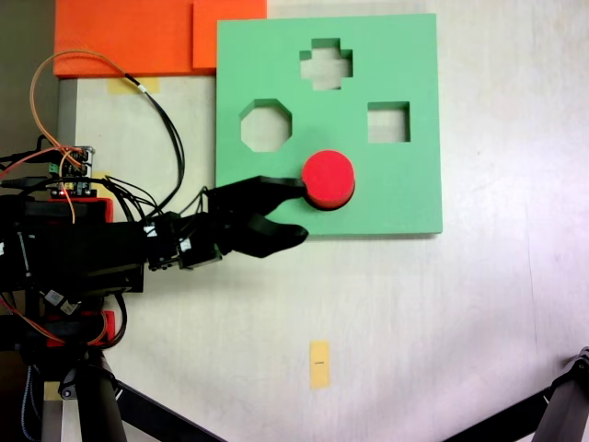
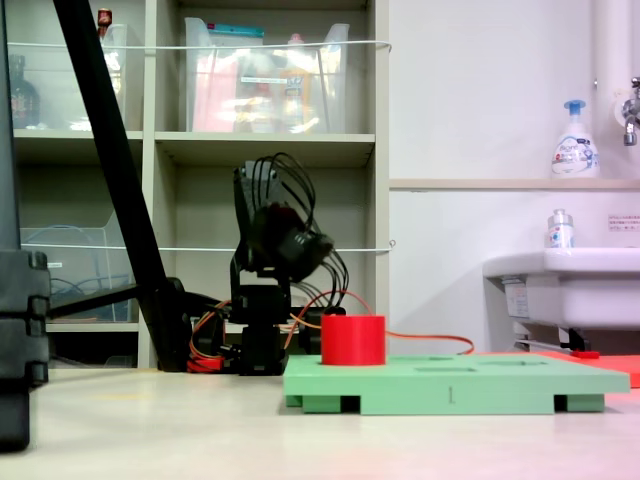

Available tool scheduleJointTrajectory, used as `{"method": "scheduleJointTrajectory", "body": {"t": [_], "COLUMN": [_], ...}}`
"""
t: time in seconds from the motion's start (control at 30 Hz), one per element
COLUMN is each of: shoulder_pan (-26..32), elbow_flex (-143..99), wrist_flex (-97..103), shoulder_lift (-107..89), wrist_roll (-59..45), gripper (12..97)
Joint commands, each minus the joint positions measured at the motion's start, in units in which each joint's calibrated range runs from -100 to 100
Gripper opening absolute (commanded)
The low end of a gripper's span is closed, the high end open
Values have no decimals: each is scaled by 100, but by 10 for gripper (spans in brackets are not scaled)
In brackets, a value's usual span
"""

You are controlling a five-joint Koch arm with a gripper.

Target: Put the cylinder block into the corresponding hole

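Observation:
The red cylinder block (image 1: 329, 180) stands upright on the green foam board (image 1: 405, 198), near its lower middle in a fixed view. It rises well above the board (image 2: 450, 385) in the side-on fixed view (image 2: 353, 340). The corresponding hole is hidden; I see cross, octagon and square cut-outs. My black gripper (image 1: 302, 210) reaches in from the left and is open with nothing between its fingers. Its upper fingertip (image 1: 293, 183) is at the cylinder's left side. The lower fingertip (image 1: 296, 235) lies just off the board's front edge.
Orange foam sheets (image 1: 138, 37) lie at the top left beside the board. A yellow tape strip (image 1: 319, 364) marks the table below. Cables (image 1: 166, 129) loop over the arm base at the left. Black tripod legs (image 1: 561, 414) enter at the bottom corners.

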Motion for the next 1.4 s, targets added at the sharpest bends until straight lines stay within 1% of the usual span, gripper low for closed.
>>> {"method": "scheduleJointTrajectory", "body": {"t": [0.0,0.07,0.13,0.2,0.3,0.37,0.53,0.6,0.8,0.9,1.1,1.17,1.23,1.37], "shoulder_pan": [-259,-405,-581,-640,-645,-557,-293,-225,-176,-205,-332,-488,-596,-596], "elbow_flex": [109,168,139,-181,-789,-1217,-1756,-1995,-2224,-2224,-2224,-2224,-2224,-2224], "wrist_flex": [-895,-1868,-2513,-2667,-2676,-2753,-4429,-4689,-5257,-6181,-6210,-6230,-6230,-6210], "shoulder_lift": [-374,-667,-737,-667,59,408,-248,-611,-2818,-2818,-2818,-2818,-2818,-2818], "wrist_roll": [-1314,-1924,-2149,-2418,-2672,-2764,-2657,-2628,-2628,-2623,-2545,-2545,-2545,-2545], "gripper": [453,456,456,456,456,454,454,454,454,454,456,501,505,505]}}
